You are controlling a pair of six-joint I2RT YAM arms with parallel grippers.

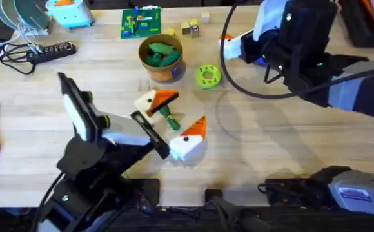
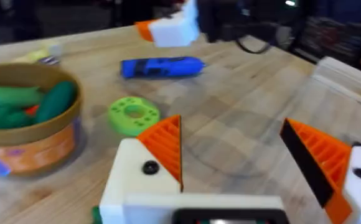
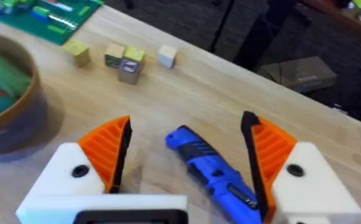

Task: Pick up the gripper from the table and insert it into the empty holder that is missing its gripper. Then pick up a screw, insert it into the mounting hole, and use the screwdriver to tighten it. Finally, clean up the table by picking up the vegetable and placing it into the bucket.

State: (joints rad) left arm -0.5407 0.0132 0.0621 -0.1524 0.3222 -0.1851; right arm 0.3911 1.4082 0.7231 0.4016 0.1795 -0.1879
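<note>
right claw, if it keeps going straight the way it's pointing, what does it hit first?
Most likely the screwdriver. In the right wrist view it lies on the table between the open right claw fingers, directly ahead. Depth is unclear, so how close it is can't be judged.

The blue screwdriver (image 3: 215, 171) lies flat on the surface, toward the upper right of the overhead view. The orange-brown bucket (image 1: 162, 67) stands upright at upper centre, green toy vegetables inside. A small dark green vegetable (image 1: 169, 120) lies mid-frame.
</note>
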